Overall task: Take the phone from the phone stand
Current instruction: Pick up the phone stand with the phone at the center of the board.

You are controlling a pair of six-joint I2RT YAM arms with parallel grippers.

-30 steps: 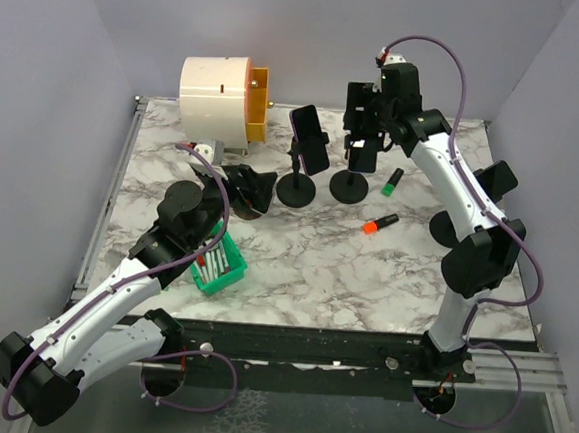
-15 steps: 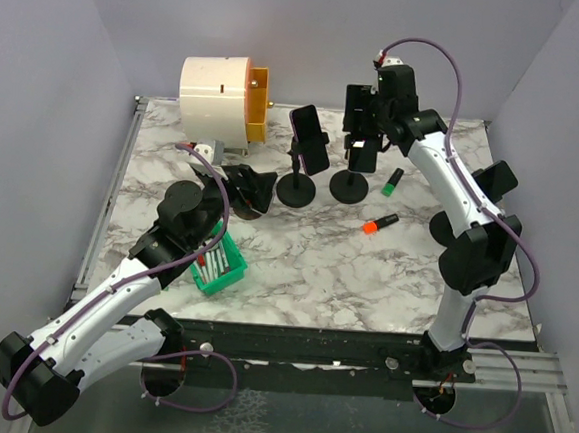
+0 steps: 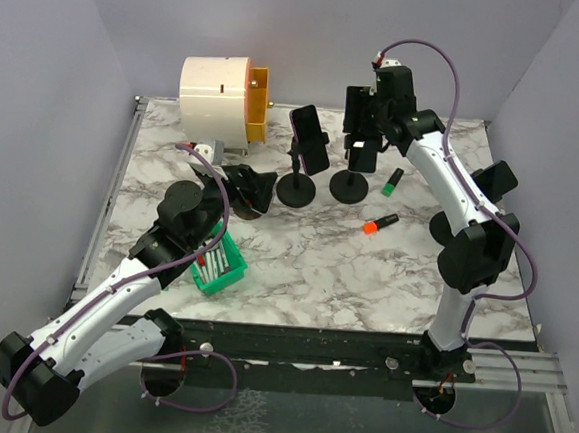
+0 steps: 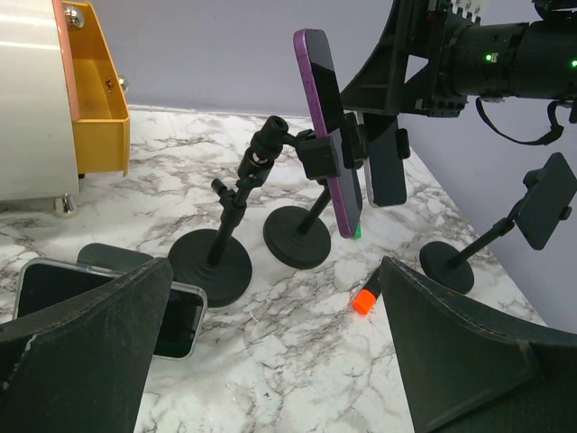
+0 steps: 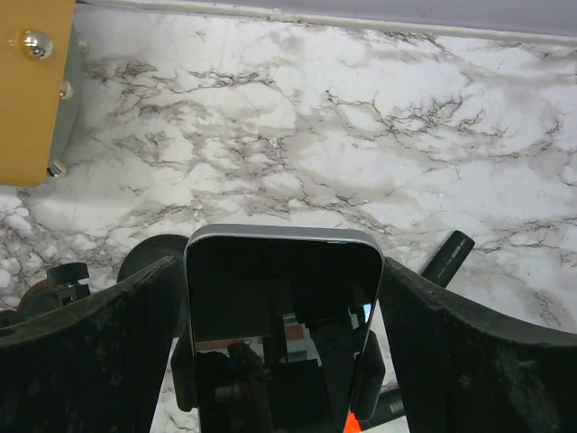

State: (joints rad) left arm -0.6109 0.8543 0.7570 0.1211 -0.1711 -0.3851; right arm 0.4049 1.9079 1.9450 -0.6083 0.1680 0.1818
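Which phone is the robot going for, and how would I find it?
Start at the big white and yellow drum at the back left of the table and go right, past the purple phone. The next stand holds the phone, upright between the fingers of the right gripper. It has a silver rim, and it is the only phone with a gripper around it.

The purple phone [image 4: 326, 135] stands close beside the right claw [image 5: 281, 298], crowding its left.
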